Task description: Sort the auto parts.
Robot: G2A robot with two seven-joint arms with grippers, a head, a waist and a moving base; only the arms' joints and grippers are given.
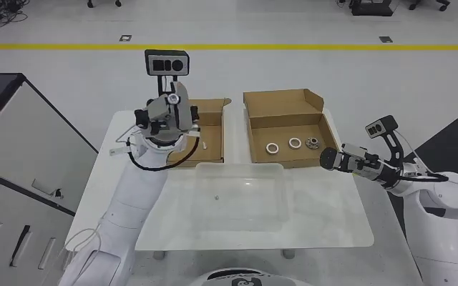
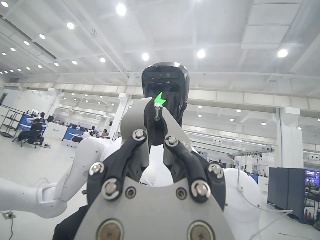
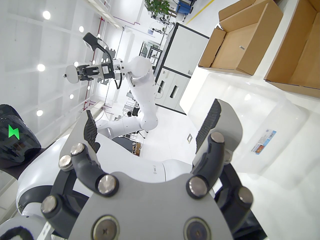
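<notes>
My left gripper [image 2: 156, 112] is raised and turned up toward the ceiling, shut on a small silver bolt [image 2: 157, 111] held at its fingertips. From above, the left gripper [image 1: 173, 99] hangs over the left cardboard box [image 1: 212, 114]. The right cardboard box [image 1: 286, 118] holds two white rings [image 1: 273, 149] and a metal part [image 1: 312, 141]. My right gripper [image 3: 150, 121] is open with nothing between its fingers; the right gripper [image 1: 329, 159] is held well above the table beside the right box's near right corner. A small grey piece [image 3: 241, 47] lies in the left box [image 3: 232, 51].
A clear plastic bin [image 1: 275, 207] stands on the white table [image 1: 336, 222] in front of both boxes, with one tiny part [image 1: 216, 199] inside. The bin [image 3: 262, 116] lies close to my right gripper. A dark-framed cabinet [image 1: 36, 157] stands left of the table.
</notes>
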